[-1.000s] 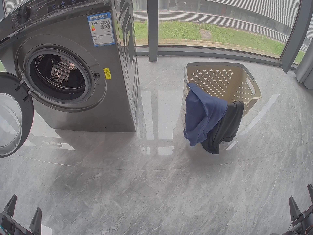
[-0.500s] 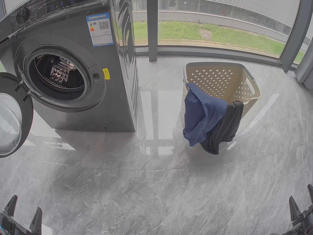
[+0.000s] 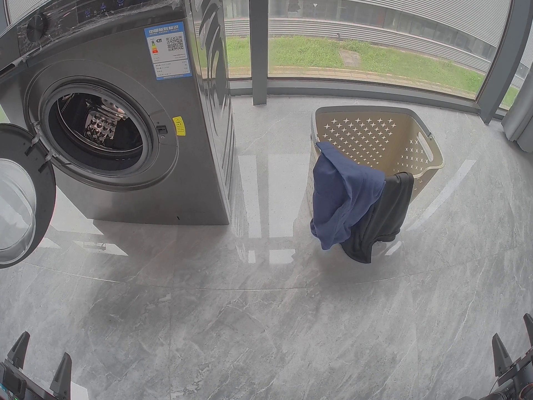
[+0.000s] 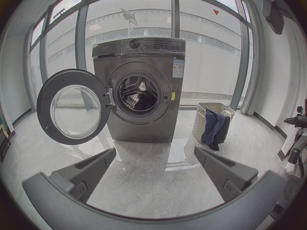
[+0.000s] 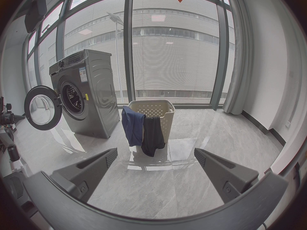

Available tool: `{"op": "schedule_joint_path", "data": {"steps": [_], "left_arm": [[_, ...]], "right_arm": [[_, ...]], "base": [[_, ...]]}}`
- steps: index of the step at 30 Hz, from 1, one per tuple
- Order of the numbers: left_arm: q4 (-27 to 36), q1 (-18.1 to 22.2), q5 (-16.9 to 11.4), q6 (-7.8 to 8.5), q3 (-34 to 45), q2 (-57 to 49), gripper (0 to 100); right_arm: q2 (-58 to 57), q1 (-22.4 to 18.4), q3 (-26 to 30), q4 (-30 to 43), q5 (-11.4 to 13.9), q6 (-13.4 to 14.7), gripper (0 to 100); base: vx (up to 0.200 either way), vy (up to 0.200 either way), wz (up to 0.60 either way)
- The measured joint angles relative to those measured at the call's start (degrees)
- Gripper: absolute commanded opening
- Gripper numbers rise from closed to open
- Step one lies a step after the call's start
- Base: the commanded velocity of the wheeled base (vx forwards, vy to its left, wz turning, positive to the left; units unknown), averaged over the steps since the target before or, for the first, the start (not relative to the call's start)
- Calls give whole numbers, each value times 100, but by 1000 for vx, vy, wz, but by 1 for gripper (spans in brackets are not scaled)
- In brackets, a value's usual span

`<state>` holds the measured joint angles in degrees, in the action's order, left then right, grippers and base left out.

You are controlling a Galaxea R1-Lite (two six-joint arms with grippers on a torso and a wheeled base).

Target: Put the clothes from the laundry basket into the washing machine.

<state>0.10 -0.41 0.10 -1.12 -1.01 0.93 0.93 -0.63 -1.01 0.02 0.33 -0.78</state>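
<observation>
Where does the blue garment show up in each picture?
Head view: the blue garment hangs over the near rim of the laundry basket, right of centre.
Left wrist view: the blue garment hangs on the laundry basket beside the washing machine.
Right wrist view: the blue garment hangs between washing machine and black garment.
Shared landmark: the laundry basket.

From the head we look forward and down at the floor (image 3: 266,329), with the left pincer (image 3: 43,346) and right pincer (image 3: 512,329) at the near edge. Our wrist cameras sit low, just behind each pincer, facing ahead between its spread fingers. All three views share the washing machine (image 3: 200,156) and laundry basket (image 3: 383,131), well ahead of both pincers.
</observation>
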Motion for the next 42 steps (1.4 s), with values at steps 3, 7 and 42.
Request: {"op": "schedule_joint_path", "data": {"steps": [3,7,42], "left_arm": [[0,0,0,-2,0,0,100],[-2,0,-2,-7,0,0,100],[9,-11,-32,0,0,0,100]], "right_arm": [[0,0,0,-2,0,0,100],[0,4,0,-2,-1,0,100],[0,1,0,-2,0,0,100]], "base": [[0,-200,0],[0,0,0],[69,-51,0]]}}
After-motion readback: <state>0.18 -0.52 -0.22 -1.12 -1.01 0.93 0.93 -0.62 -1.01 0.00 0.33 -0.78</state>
